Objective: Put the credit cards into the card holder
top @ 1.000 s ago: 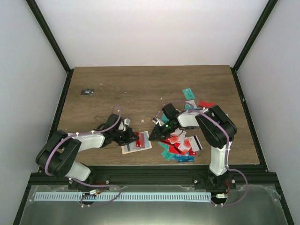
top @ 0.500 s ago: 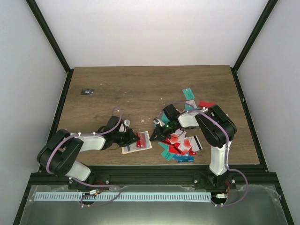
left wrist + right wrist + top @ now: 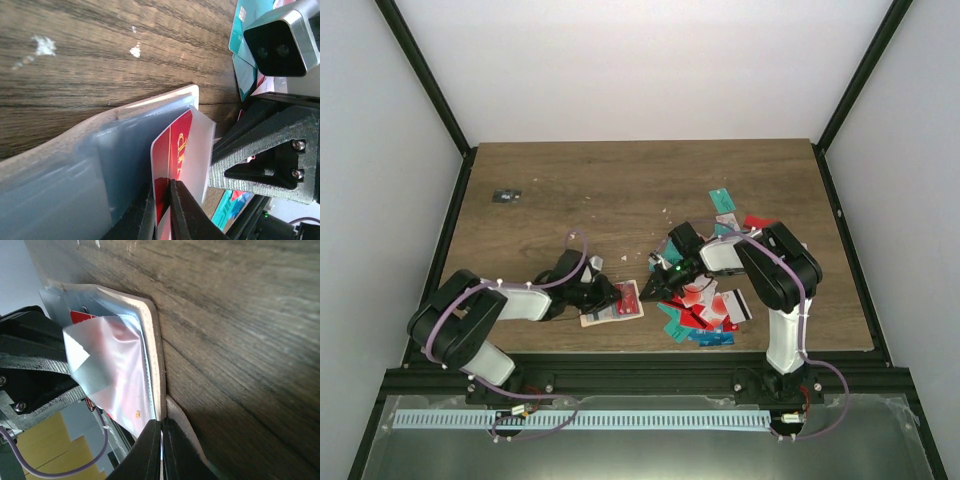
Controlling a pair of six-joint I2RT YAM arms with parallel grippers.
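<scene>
We are looking at the red card (image 3: 172, 150) first. It is sitting partly inside the see-through pocket of the card holder (image 3: 165, 97). The card holder is lying open on the table (image 3: 620, 190) near the front edge, between the two arms. The card's long side is pointing into the pocket and away from the left gripper (image 3: 162, 210). So we are thinking the next push is going that same way, toward the right arm. The left gripper is nearer the card and is opening at its back end. The right gripper (image 3: 161, 440) is pinching the holder's far edge with its fingers closed on it. The other credit cards (image 3: 705, 305) are lying in a pile just beside the right arm. We are seeing gold writing on the red card, but we are not able to read it
</scene>
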